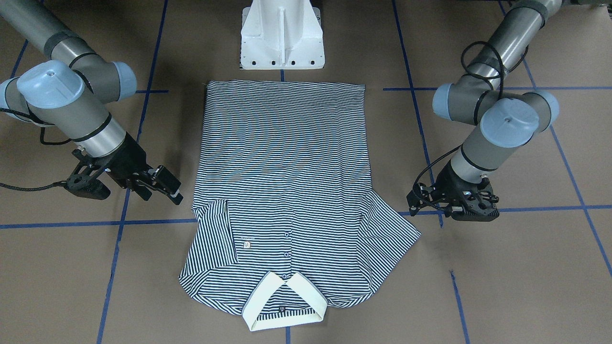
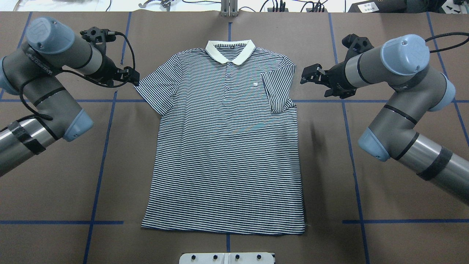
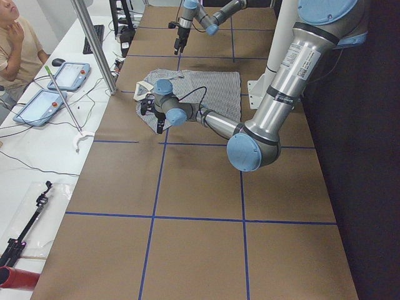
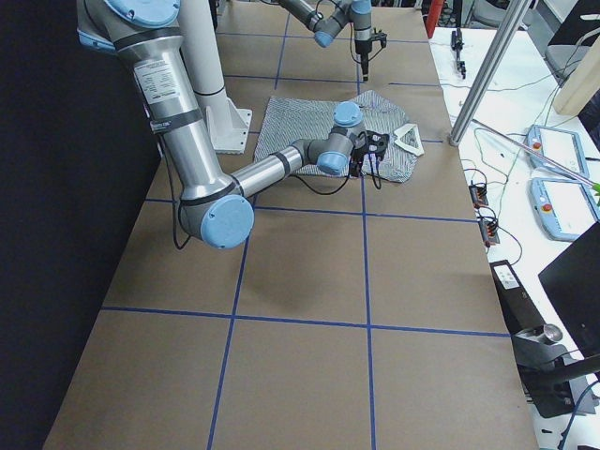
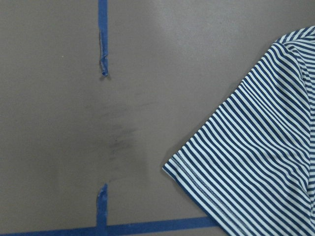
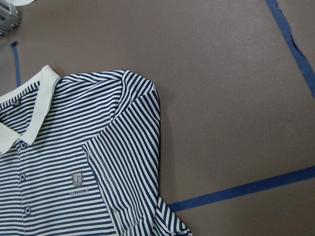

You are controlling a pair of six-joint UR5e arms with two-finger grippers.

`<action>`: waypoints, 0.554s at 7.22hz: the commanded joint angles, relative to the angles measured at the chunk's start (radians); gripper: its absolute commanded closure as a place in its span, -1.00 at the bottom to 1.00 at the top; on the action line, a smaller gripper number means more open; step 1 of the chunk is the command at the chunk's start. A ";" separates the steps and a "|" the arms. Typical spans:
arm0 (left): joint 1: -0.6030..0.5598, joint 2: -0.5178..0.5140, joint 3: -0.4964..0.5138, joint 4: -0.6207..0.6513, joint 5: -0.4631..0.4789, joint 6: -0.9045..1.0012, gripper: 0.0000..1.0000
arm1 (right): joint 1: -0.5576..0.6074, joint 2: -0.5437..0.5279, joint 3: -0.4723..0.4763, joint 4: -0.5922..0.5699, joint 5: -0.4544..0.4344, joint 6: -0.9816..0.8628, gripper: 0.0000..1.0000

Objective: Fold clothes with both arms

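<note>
The polo shirt (image 2: pixel 227 146) lies flat and face up on the surface (image 2: pixel 329 165) between the two tools, its cream collar (image 2: pixel 230 49) on the far side from the robot's base. The left tool (image 2: pixel 128 76) hangs just beside the tip of the spread sleeve (image 5: pixel 246 162). The right tool (image 2: pixel 310 75) hangs a little outward of the other sleeve (image 6: pixel 128 182), which lies folded in over the chest next to the logo (image 6: pixel 78 181). The right tool's fingers stand apart and hold nothing; I cannot tell how wide the left tool is set. The shirt looks like light, thin knit: limp, quick to sag and drag, and likely to wrinkle if pulled from one point only. The collar and hemmed edges seem the firmest parts. The sleeve hem or shoulder seam nearest each tool, pinched low against the surface, looks the sensible hold, with both tools lifting evenly. The overhead view gives the whole outline and shows one sleeve in and one out, but not how close the fingertips are to the cloth. The left wrist view shows the sleeve's hem corner lying flat beside blue tape (image 5: pixel 102 29). The right wrist view shows the folded sleeve's doubled edge, which the wide views blur.
</note>
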 commanded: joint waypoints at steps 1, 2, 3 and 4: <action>0.041 -0.046 0.073 0.000 0.071 -0.003 -0.74 | 0.000 -0.004 0.001 0.000 -0.001 0.000 -1.00; 0.051 -0.053 0.093 -0.002 0.089 -0.003 -0.73 | 0.000 -0.005 0.001 0.000 -0.001 0.000 -1.00; 0.064 -0.075 0.118 -0.002 0.112 -0.003 -0.69 | 0.000 -0.004 0.002 0.000 -0.001 0.000 -1.00; 0.065 -0.081 0.127 -0.002 0.112 -0.003 -0.56 | 0.000 -0.005 0.005 0.000 -0.003 0.000 -1.00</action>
